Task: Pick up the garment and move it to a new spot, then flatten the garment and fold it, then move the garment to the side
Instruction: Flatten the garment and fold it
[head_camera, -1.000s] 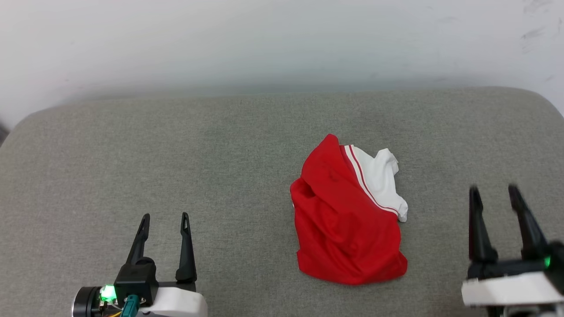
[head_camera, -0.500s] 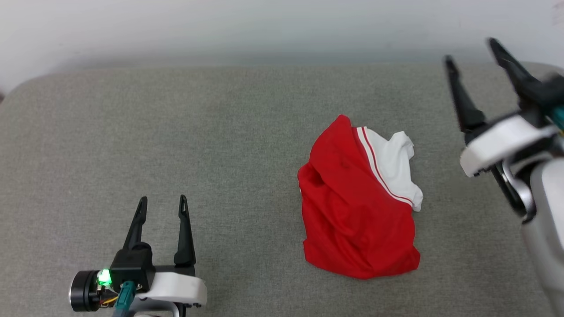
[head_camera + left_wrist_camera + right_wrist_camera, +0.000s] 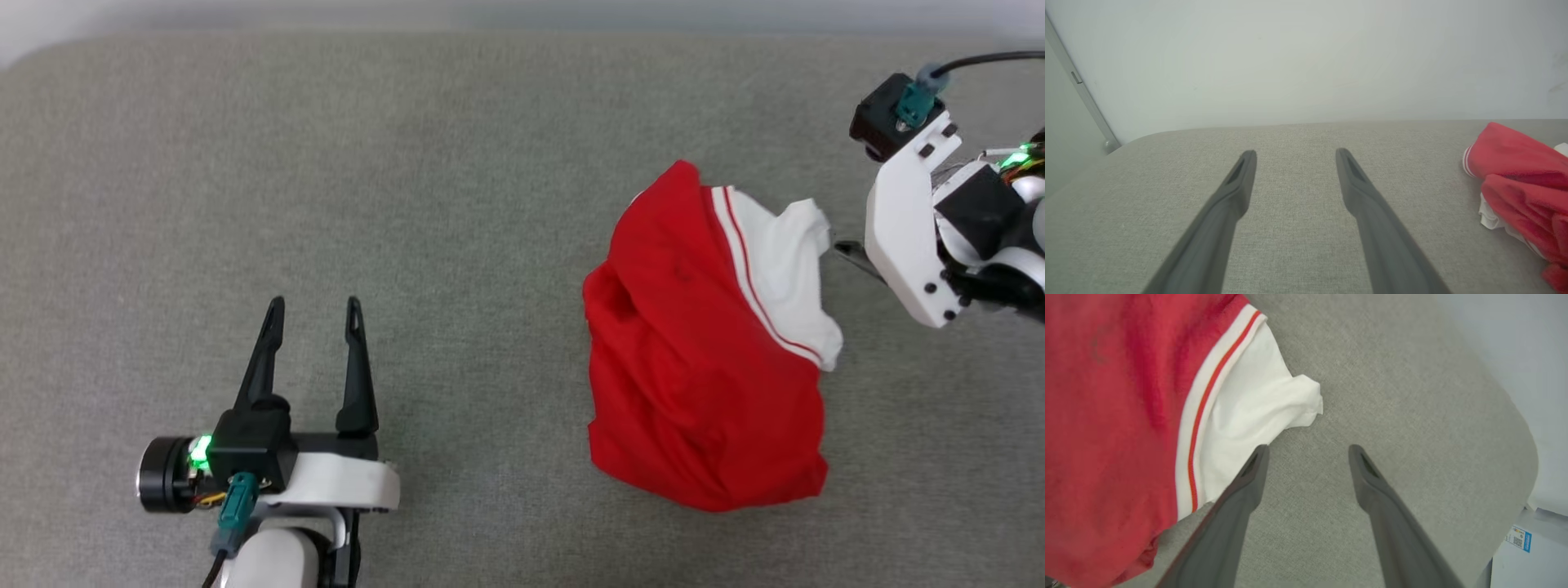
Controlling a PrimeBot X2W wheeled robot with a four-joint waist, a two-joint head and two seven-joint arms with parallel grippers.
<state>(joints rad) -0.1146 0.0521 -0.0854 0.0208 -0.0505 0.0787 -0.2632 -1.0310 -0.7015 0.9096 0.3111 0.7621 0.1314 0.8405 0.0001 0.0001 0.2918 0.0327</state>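
Plainly the garment [image 3: 702, 359] is light, thin and limp, a crumpled heap right of centre on the grey pad [image 3: 408, 204]; it will likely sag and slip, so a pinch on the bunched white sleeve [image 3: 1257, 404] looks best. The right gripper [image 3: 1306, 451], jaws wide and empty, hangs just beside that sleeve, while the left gripper [image 3: 314, 304], equally wide and empty, sits well apart, and nothing seems to bar the way

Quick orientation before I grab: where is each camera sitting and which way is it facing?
Head: above, looking down on the grey cushion and garment; left tool, right arm show.
Left wrist: low, facing across the cushion to the wall; own open fingers.
Right wrist: angled down at the garment's white sleeve; right tool open.
Shared: all three see the garment.
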